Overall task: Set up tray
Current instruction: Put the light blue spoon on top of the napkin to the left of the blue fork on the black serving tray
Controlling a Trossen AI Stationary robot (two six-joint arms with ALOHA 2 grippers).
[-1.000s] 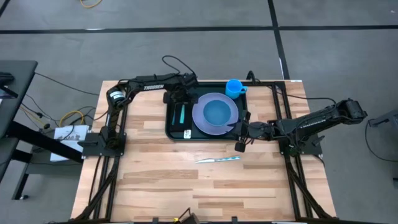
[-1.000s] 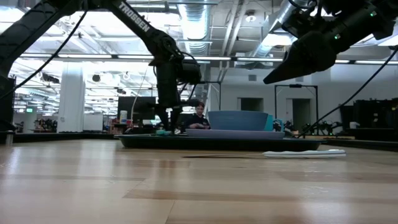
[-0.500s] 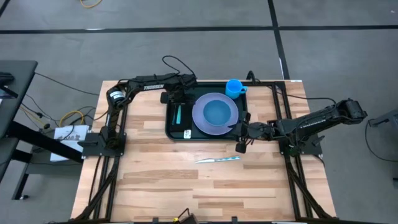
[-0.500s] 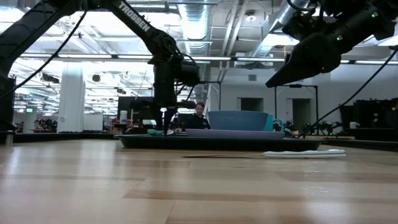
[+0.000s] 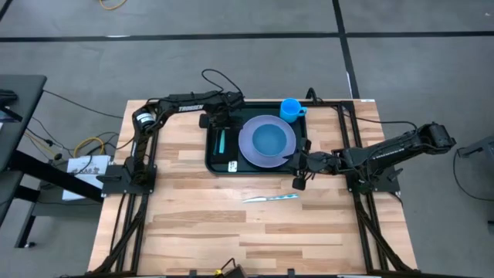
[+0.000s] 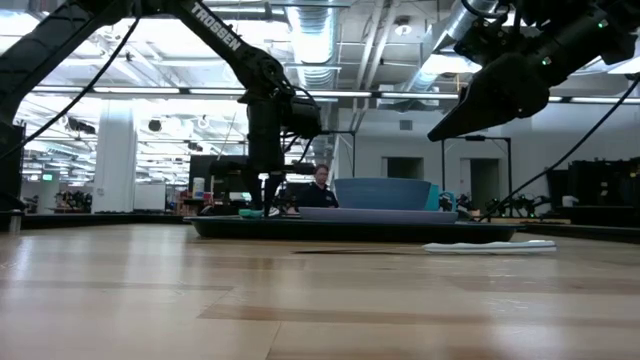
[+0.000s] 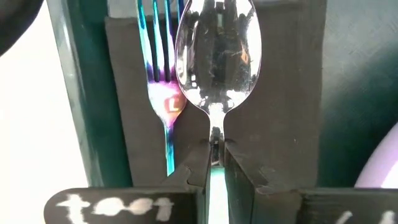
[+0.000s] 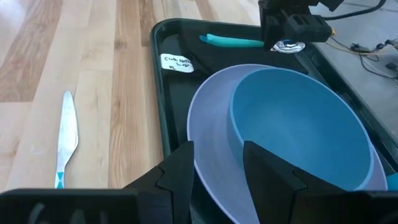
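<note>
Left gripper (image 5: 218, 123) shifted since a second ago, fingers clamped on shiny metal spoon (image 7: 217, 53) over large dark green rectangular plastic tray (image 5: 220, 164) at table's far middle. Right gripper (image 8: 214, 165) held open beside tray.

The light wooden butcher-block table (image 5: 201, 208) carries the dark green tray (image 5: 212, 158) toward twelve o'clock of its middle. A knife (image 5: 270, 198) with a teal-patterned handle lies flat on the bare wood at about six o'clock from the tray, near it but apart.
</note>
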